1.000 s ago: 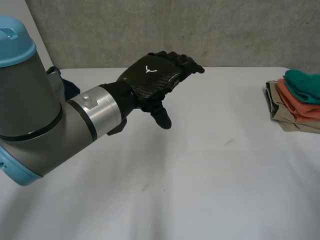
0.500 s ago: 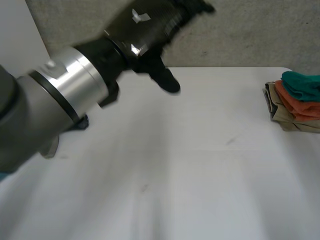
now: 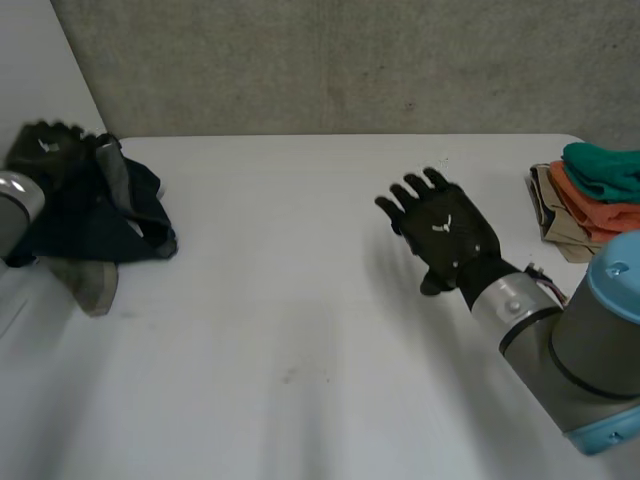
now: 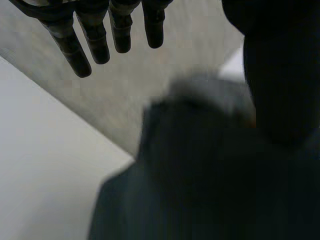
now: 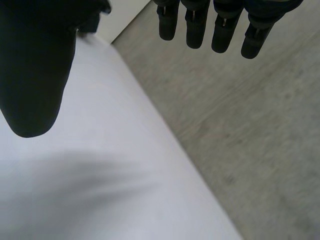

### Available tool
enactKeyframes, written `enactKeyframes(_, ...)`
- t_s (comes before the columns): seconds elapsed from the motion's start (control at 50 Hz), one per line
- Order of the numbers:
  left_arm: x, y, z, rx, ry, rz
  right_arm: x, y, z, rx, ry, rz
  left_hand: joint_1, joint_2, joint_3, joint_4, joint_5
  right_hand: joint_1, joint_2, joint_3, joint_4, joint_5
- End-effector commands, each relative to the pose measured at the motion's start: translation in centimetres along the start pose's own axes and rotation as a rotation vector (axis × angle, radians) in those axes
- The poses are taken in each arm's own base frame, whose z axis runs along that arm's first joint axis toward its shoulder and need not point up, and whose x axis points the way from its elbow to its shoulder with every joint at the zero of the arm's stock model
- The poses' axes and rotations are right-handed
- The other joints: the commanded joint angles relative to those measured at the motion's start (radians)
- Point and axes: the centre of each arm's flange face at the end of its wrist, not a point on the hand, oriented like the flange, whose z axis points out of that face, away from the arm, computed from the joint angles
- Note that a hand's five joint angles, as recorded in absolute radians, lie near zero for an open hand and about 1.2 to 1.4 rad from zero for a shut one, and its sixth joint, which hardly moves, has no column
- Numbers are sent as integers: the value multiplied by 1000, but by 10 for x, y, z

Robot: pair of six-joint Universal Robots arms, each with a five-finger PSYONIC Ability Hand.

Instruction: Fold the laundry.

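Dark garment (image 3: 90, 215) at table's (image 3: 300, 330) left edge, left robot hand (image 3: 42, 150) wide over it (right robot hand (image 3: 445, 235) wide, mid-table).

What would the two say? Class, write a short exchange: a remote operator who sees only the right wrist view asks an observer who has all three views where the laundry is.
Operator: I see my right hand open over a white table, with a grey wall behind it. Where is the laundry?
Observer: A crumpled dark garment lies at the table's left side.
Operator: Where is the other hand?
Observer: The left hand is over that garment, its fingers straight.
Operator: Is anything folded already?
Observer: Yes, a stack of folded clothes sits at the table's right edge, teal on top.
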Motion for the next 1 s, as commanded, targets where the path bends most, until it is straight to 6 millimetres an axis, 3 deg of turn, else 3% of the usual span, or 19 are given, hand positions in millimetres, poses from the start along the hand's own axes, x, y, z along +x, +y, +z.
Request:
enactKeyframes(0.02,10,50,25,-52,18,55,-9,19,-13,-90,-25,27,303,300,295,302,279,-57,-38,-40,-41,-47)
enactKeyframes(0.04,13,51,25,-52,24,56,-10,21,-15,-99,-27,29,449,446,441,449,426,-57,-38,-40,-41,-47)
enactKeyframes(0.06,16,50,26,-49,28,50,-11,22,-16,-103,-29,31,994,991,986,994,971,-57,-38,-40,-41,-47)
enactKeyframes(0.08,18,49,25,-48,30,49,-10,23,-17,-107,-28,32,1194,1191,1186,1193,1170,-57,-38,-40,-41,-47)
enactKeyframes(0.1,19,46,25,-42,30,49,-10,24,-17,-111,-29,34,1196,1193,1188,1195,1172,-57,-38,-40,-41,-47)
enactKeyframes(0.18,28,-6,15,49,43,32,-8,26,-17,-116,-22,34,1196,1193,1188,1195,1172,-57,-38,-40,-41,-47)
enactKeyframes(0.2,30,-29,6,88,48,12,-5,26,-17,-118,-13,34,1196,1193,1188,1195,1172,-57,-38,-40,-41,-47)
enactKeyframes(0.26,34,-59,-8,152,52,-21,3,27,-16,-121,12,32,1196,1193,1188,1195,1172,-57,-38,-40,-41,-47)
enactKeyframes(0.34,58,-104,-38,244,111,-115,10,26,-16,-118,36,37,1196,1193,1188,1195,1172,-57,-38,-40,-41,-47)
enactKeyframes(0.36,73,-126,-56,285,157,-167,13,26,-16,-116,44,35,1196,1193,1188,1195,1172,-57,-38,-40,-41,-47)
enactKeyframes(0.42,102,-156,-88,333,257,-244,25,23,-16,-112,88,30,1196,1193,1188,1195,1172,-57,-38,-40,-41,-47)
enactKeyframes(0.54,162,-173,-129,343,434,-302,42,23,-17,-129,166,26,1196,1193,1188,1195,1172,-57,-38,-40,-41,-47)
enactKeyframes(0.64,252,-147,-153,244,649,-294,47,24,-18,-145,200,25,1196,1193,1188,1195,1172,-57,-38,-40,-41,-47)
enactKeyframes(0.72,292,-140,-176,222,760,-283,55,30,-18,-172,239,26,1124,1120,1116,1123,1100,-57,-38,-40,-41,-47)
enactKeyframes(0.78,297,-143,-183,229,780,-281,59,32,-18,-178,255,27,827,824,819,827,804,-57,-38,-40,-41,-47)
enactKeyframes(0.8,296,-146,-186,239,780,-281,59,32,-18,-178,255,27,533,530,525,532,509,-57,-38,-40,-41,-47)
enactKeyframes(0.84,288,-157,-189,266,761,-284,60,31,-18,-176,258,26,252,249,244,252,229,-57,-38,-40,-41,-47)
enactKeyframes(0.9,261,-182,-196,331,716,-292,61,29,-17,-171,259,23,154,151,146,154,131,-57,-38,-40,-41,-47)
enactKeyframes(1.0,216,-193,-198,365,619,-295,62,19,-18,-165,252,22,43,39,34,42,19,-57,-38,-40,-41,-47)
